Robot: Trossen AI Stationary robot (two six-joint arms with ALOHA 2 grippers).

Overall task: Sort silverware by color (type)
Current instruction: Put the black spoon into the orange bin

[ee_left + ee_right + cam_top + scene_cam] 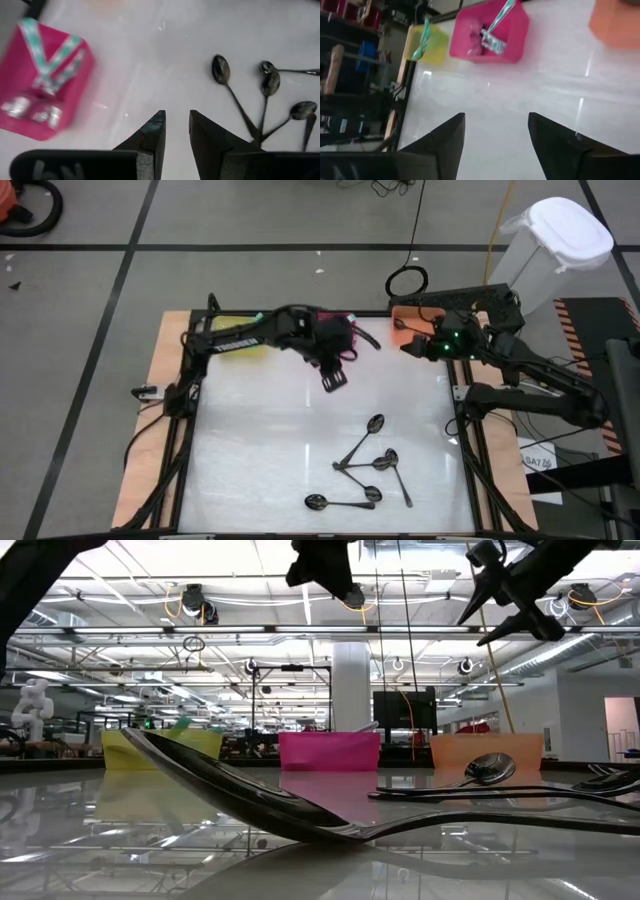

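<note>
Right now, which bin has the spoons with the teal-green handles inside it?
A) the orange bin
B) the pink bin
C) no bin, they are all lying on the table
B: the teal-handled spoons stick up out of the pink bin, while only dark spoons lie on the white table.

Your glossy white table (260,440), five dark spoons (365,470) clustered near you, yellow bin (160,750), pink bin (330,751), orange bin (487,748) along its far edge.
</note>
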